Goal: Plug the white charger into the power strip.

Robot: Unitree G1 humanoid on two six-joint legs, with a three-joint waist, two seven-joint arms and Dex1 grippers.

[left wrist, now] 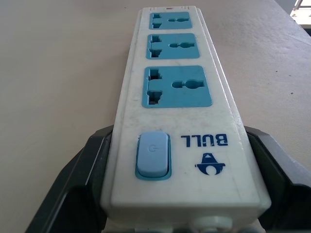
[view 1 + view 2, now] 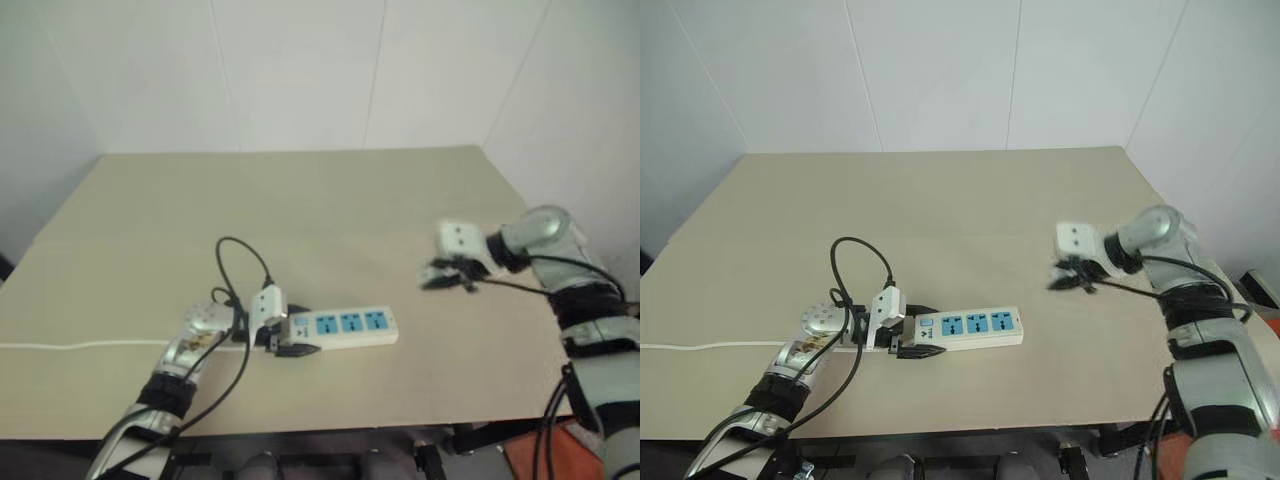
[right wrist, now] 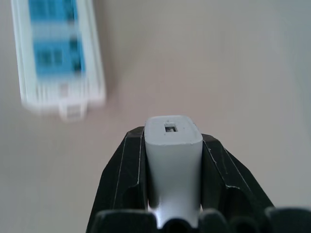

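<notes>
The power strip point(image 2: 350, 325) lies flat on the beige table near its front edge, a long white bar with three blue sockets and a blue switch point(image 1: 153, 155). My left gripper point(image 2: 285, 335) is shut on the strip's switch end, one black finger point(image 1: 82, 184) on each long side. The white charger point(image 3: 172, 155) sits upright between the black fingers point(image 3: 121, 170) of my right gripper point(image 2: 450, 275), which is shut on it. That gripper hangs in the air to the right of the strip, pointing left and down. The strip's far end point(image 3: 58, 53) lies to the left of the charger.
A thin white cord point(image 2: 80, 346) runs from the strip off the table's left edge. A black cable point(image 2: 240, 250) loops over the table behind my left wrist. The tabletop point(image 2: 330, 210) stretches back to the white wall; its right edge lies under my right arm.
</notes>
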